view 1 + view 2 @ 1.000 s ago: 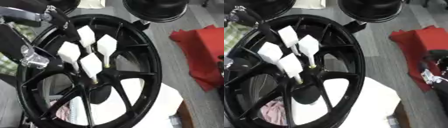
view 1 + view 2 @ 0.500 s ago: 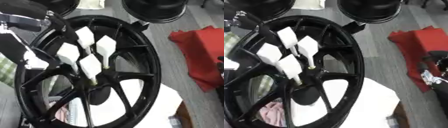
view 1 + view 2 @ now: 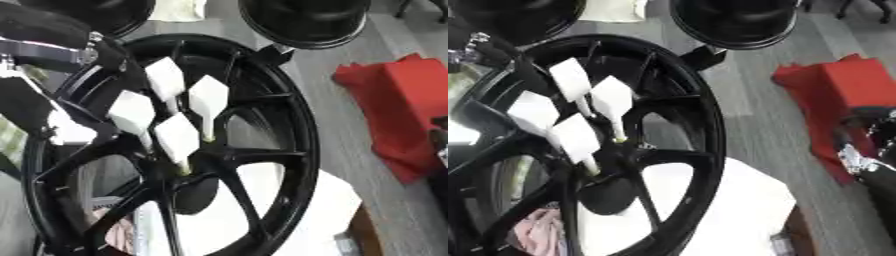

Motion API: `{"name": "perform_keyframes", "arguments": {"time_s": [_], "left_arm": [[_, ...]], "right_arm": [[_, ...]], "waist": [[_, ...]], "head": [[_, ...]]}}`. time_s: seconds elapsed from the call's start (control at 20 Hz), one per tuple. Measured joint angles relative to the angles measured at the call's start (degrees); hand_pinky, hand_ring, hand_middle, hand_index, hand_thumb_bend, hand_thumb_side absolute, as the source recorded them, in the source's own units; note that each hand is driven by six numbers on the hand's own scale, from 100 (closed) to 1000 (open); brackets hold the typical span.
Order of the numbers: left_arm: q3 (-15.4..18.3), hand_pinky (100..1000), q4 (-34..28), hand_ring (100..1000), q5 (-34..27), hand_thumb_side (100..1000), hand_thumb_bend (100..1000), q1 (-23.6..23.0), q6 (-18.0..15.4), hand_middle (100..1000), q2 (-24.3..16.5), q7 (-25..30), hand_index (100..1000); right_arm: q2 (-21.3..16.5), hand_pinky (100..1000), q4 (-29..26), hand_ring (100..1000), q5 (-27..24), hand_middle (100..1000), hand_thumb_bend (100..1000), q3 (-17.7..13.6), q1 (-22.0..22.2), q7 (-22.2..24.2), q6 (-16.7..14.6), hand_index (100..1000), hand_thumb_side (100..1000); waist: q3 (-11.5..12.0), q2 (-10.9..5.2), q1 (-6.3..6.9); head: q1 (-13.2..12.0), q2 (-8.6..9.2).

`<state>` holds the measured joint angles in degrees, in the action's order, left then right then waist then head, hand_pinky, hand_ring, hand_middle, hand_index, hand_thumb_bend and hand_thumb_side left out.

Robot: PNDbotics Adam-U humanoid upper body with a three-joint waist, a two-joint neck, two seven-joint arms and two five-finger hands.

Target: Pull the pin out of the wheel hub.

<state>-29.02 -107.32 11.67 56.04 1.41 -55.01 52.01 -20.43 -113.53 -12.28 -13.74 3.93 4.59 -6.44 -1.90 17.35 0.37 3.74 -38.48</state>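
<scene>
Four white-headed pins (image 3: 178,137) stand in the hub at the centre of the black wheel (image 3: 293,150), none drawn yet, while the left hand (image 3: 35,107), its fingers' state unclear, reaches over the rim and must next reach in and close on one pin.

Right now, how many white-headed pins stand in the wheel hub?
4, clustered at the hub: rear pin, right pin, left pin, front pin. None seems hidden.
</scene>
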Motion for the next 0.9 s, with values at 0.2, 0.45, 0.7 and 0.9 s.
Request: {"name": "perform_keyframes", "arguments": {"time_s": [0.2,0.45,0.7,0.9], "left_arm": [[0.0,855,0.5,873,0.9,475,271,-0.1,0.2,822,0.0,0.0,915],[-0.1,849,1.5,871,3.3,454,264,-0.1,0.2,817,0.0,0.0,905],[-0.4,845,2.7,869,5.3,438,264,-0.4,0.0,818,0.1,0.0,901],[-0.5,841,3.7,861,6.4,430,244,-0.4,-0.2,799,0.8,0.0,888]], "right_arm": [[0.1,950,0.0,701,0.0,504,350,0.0,-0.3,0.1,0.1,679,114],[0.3,951,0.0,702,0.1,504,348,0.0,-0.4,0.2,0.4,680,114],[0.5,951,0.0,702,0.5,504,347,0.0,-0.4,0.3,0.6,680,115],[0.7,951,0.0,702,0.6,504,345,0.1,-0.5,0.3,0.7,680,116]], "waist": [[-0.1,0.37,0.04],[-0.2,0.62,0.14],[-0.3,0.85,0.15],[-0.5,1.11,0.15]], "head": [[0.0,0.40],[-0.1,0.42],[-0.3,0.67],[-0.6,0.89]]}}
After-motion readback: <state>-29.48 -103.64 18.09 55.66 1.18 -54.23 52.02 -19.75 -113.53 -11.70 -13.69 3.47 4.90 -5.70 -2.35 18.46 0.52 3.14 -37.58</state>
